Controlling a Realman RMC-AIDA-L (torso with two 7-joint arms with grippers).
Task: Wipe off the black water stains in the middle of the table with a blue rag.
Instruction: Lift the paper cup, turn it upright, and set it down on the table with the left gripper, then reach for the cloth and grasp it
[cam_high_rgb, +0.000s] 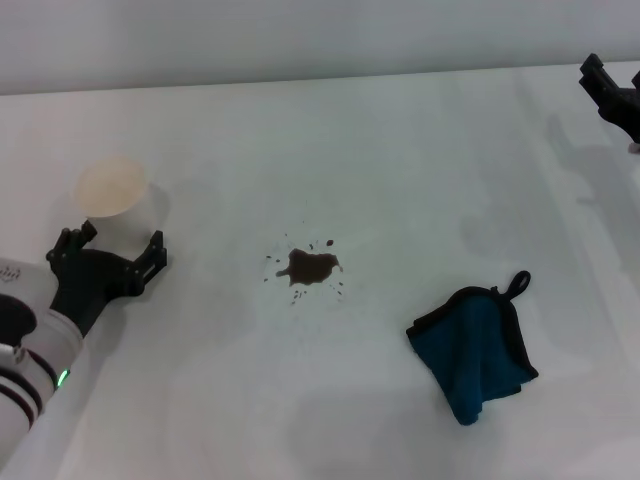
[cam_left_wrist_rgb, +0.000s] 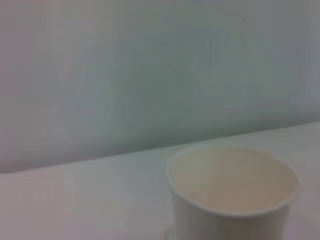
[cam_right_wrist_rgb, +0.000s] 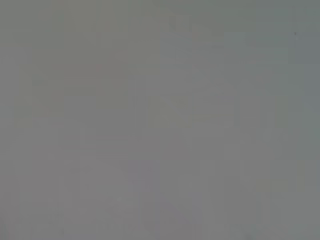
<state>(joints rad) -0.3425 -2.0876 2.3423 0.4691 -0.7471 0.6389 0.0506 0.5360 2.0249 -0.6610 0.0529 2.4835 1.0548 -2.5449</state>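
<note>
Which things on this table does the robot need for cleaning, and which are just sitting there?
Needed:
- black water stains, middle of the table
- blue rag, lying to their right

Just there:
- white paper cup, by the left gripper

White table (cam_high_rgb: 400, 150), smooth and plain, bearing the two items below. Near its middle, the black water stains (cam_high_rgb: 308, 267): one small dark brown-black irregular blotch ringed by tiny splatter dots, dry-edged and untouched. To the right of the stains and nearer the robot, well apart from them, the blue rag (cam_high_rgb: 475, 345): a teal cloth with black edging, lying loosely folded and rumpled, its small black loop at the far corner
</note>
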